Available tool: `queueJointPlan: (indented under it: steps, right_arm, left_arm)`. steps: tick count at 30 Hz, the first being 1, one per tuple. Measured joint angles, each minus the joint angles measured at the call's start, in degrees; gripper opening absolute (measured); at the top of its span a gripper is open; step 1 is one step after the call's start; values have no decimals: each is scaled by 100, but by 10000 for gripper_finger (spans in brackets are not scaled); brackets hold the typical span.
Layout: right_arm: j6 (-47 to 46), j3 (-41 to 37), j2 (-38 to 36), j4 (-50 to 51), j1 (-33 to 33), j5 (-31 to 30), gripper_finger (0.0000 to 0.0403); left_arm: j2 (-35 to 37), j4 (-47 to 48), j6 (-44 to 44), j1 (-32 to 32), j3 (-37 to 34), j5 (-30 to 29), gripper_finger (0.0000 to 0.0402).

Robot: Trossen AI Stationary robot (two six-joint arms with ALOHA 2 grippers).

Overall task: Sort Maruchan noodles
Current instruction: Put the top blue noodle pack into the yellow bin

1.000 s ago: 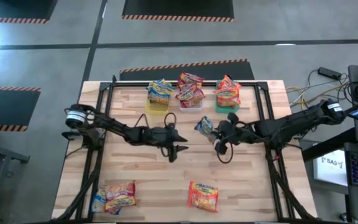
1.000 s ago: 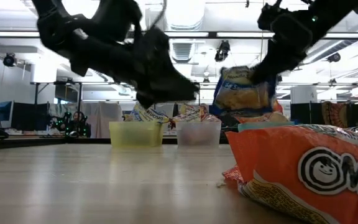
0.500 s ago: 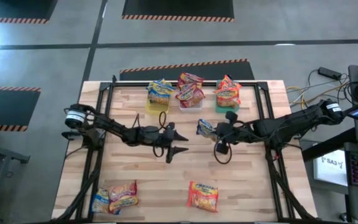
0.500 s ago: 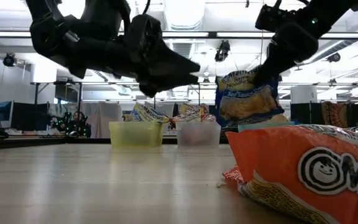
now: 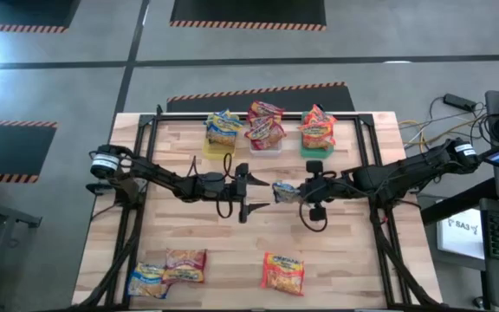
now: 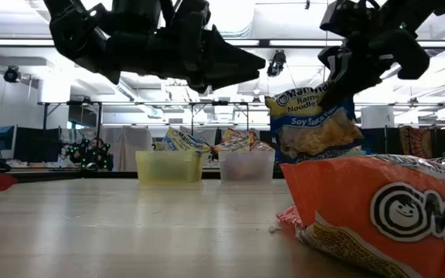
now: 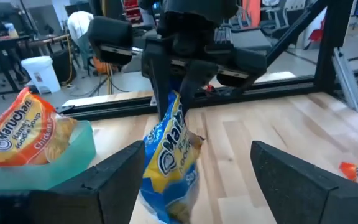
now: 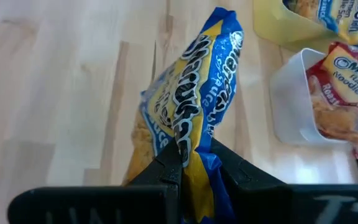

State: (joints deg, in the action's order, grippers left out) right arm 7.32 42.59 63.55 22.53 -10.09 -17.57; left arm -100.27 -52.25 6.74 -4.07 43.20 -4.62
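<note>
A blue-and-yellow Maruchan packet (image 5: pixel 284 191) hangs above the table's middle, with my right gripper (image 8: pixel 194 165) shut on it. My left gripper (image 5: pixel 251 191) is open and level. It faces the packet from the table's left, with its fingers (image 7: pixel 114 180) wide apart and short of the packet (image 7: pixel 173 155). More packets fill the yellow bin (image 5: pixel 217 146), the clear bin (image 5: pixel 265 146) and the green bin (image 5: pixel 316 147) at the far edge. An orange packet (image 5: pixel 282 271) and two others (image 5: pixel 167 269) lie flat near the front edge. My right gripper pinches the packet's upper end (image 8: pixel 197 146) between its two fingers (image 8: pixel 166 168). It comes from the table's right, slanting down. The packet (image 6: pixel 315 123) hangs upright below the fingers, clear of the table.
The three bins stand in a row at the far edge, behind the grippers. The orange packet (image 6: pixel 377 216) lies close in front of the low camera. Black frame rails (image 5: pixel 137 199) run along both table sides. Bare wood (image 5: pixel 223 251) lies between the near packets.
My left gripper has rolled to level, risen a little and opened wider. My right gripper has rolled, so the blue packet has turned from tilted to hanging upright and has edged toward the left gripper. The pink packet at the near left now lies farther right.
</note>
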Motion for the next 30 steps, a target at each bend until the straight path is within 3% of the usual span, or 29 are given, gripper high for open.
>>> queueJointPlan:
  steps: [7, 17, 30]
  right_arm:
    - [794, 213, 0, 17, 0, -43, 33]
    - [1454, 651, 35, 618, 0, -41, 33]
    - [2275, 1225, 389, 856, -2, 64, 33]
  left_arm:
    - [0, 679, 68, 57, 355, 0, 276]
    - [0, 3382, 507, 61, 1698, -508, 276]
    - [-167, 3128, 568, 61, 1805, -496, 276]
